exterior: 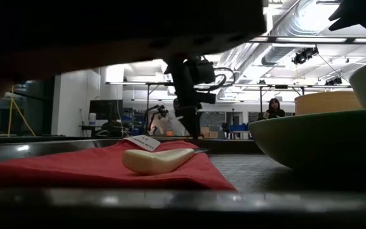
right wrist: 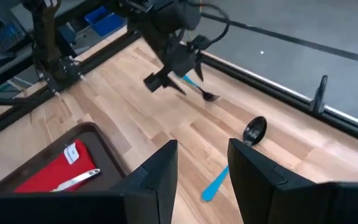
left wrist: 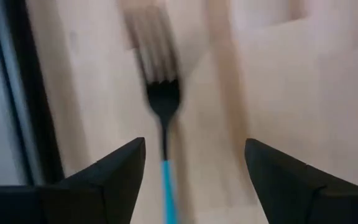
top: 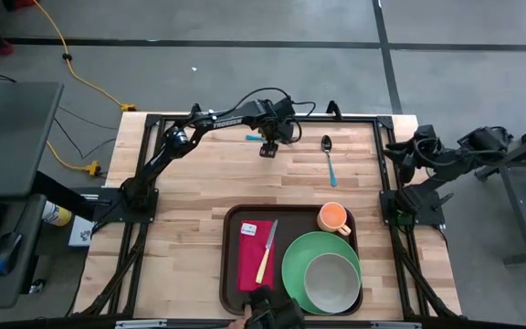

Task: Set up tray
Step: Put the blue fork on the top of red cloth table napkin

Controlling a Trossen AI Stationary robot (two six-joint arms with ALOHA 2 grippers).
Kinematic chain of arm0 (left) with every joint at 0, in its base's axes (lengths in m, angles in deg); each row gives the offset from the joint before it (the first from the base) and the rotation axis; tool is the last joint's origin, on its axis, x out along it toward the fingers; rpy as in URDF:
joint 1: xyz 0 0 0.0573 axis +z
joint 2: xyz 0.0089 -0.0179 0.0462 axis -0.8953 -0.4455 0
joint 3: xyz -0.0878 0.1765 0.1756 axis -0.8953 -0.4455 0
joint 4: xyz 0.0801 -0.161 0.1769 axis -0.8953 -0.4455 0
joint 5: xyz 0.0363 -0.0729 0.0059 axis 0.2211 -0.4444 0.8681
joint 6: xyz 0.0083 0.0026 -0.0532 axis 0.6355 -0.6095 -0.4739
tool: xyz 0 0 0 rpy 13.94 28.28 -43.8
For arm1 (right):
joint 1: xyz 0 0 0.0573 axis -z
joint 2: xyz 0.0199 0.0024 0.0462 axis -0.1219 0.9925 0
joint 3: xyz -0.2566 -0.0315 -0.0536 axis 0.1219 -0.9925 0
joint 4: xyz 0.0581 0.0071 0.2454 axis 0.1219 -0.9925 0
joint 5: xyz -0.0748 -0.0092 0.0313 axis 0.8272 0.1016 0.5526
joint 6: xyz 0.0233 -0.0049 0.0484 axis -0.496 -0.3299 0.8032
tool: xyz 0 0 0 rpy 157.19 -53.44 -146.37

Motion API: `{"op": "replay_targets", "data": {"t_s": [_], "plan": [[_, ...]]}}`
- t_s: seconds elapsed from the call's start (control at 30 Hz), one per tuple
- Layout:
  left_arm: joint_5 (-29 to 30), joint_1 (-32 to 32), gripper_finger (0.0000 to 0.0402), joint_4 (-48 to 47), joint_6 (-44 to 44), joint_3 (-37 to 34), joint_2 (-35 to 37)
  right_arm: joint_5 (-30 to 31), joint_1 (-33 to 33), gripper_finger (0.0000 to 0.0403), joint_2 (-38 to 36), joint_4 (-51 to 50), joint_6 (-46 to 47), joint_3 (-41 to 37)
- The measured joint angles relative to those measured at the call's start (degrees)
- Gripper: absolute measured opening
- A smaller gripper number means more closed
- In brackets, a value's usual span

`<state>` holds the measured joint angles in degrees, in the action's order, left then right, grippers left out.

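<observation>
The dark brown tray (top: 229, 274) lies at the table's near edge. It holds a red napkin (top: 252, 260), and a cream-handled knife (top: 267, 251) lies on that napkin. A green plate (top: 292, 265) with a bowl (top: 331, 281) and an orange cup (top: 333, 217) are on the tray too. A fork (left wrist: 164, 106) with a black head and blue handle lies flat on the wood near the far edge. My left gripper (left wrist: 194, 146) hovers open above it, a finger on either side, touching nothing. A blue-handled spoon (top: 329, 157) lies to its right. My right gripper (right wrist: 204, 168) waits open at the right edge.
A person's hand (top: 265, 311) shows at the table's near edge, just in front of the tray. Black frame rails (top: 354, 119) run along the far edge behind the fork and spoon. Bare wood lies between the tray and the cutlery.
</observation>
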<state>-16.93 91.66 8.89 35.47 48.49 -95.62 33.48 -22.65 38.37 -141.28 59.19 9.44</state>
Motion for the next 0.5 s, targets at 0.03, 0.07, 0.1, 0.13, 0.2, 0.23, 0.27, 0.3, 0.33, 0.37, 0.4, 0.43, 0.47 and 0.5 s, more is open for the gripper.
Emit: {"op": "replay_targets", "data": {"t_s": [0.03,0.07,0.1,0.13,0.2,0.23,0.27,0.3,0.33,0.37,0.4,0.43,0.47,0.5], "plan": [[0.09,0.29,0.0308,0.5,-0.12,0.01,-0.3,-0.2,0.0,0.0119,0.02,0.36,0.09,-0.35],[0.09,0.5,0.0309,1.09,-0.22,0.02,-0.46,-0.48,0.0,0.0119,0.02,1.05,0.15,-0.72],[-0.09,0.83,0.031,0.85,-0.89,0.02,-0.58,-0.98,0.0,0.0119,0.02,1.15,0.15,-0.81],[-0.55,1.26,0.031,0.1,-1.64,0.0,-0.66,-1.4,0.0,0.0119,0.03,1.21,0.16,-0.82],[-3.06,2.24,0.031,0.03,-3.42,-0.04,-0.66,-1.72,0.0,0.0119,0.04,1.91,0.16,-0.82],[-4.42,2.78,0.031,-0.01,-4.25,-0.04,-0.66,-1.72,0.0,0.0119,0.04,2.22,0.15,-0.82],[-5.66,3.27,0.031,0.04,-5.16,-0.04,-0.66,-1.74,0.0,0.0119,0.04,2.43,-0.07,-0.82],[-6.66,3.79,0.031,0.1,-5.68,-0.04,-0.66,-1.72,0.0,0.0119,0.04,2.65,-0.14,-0.82],[-7.38,4.32,0.031,0.25,-5.98,-0.04,-0.66,-1.65,0.0,0.0119,0.04,2.84,-0.23,-0.82],[-8.09,4.81,0.031,0.56,-6.24,-0.04,-0.66,-1.54,0.0,0.0119,0.04,2.88,-0.28,-0.82],[-9.33,5.27,0.031,0.75,-6.53,-0.04,-0.66,-1.48,0.0,0.0119,0.04,2.91,-0.41,-0.82],[-10.66,5.78,0.031,0.55,-6.66,-0.04,-0.66,-1.34,0.0,0.0119,0.04,3.04,-0.54,-0.82],[-11.88,6.21,0.031,0.11,-7.0,-0.04,-0.66,-1.15,0.0,0.0119,0.04,3.23,-0.7,-0.82],[-12.9,6.56,0.031,-0.17,-7.05,-0.07,-0.66,-1.03,0.0,0.0119,0.04,3.44,-0.9,-0.82]]}}
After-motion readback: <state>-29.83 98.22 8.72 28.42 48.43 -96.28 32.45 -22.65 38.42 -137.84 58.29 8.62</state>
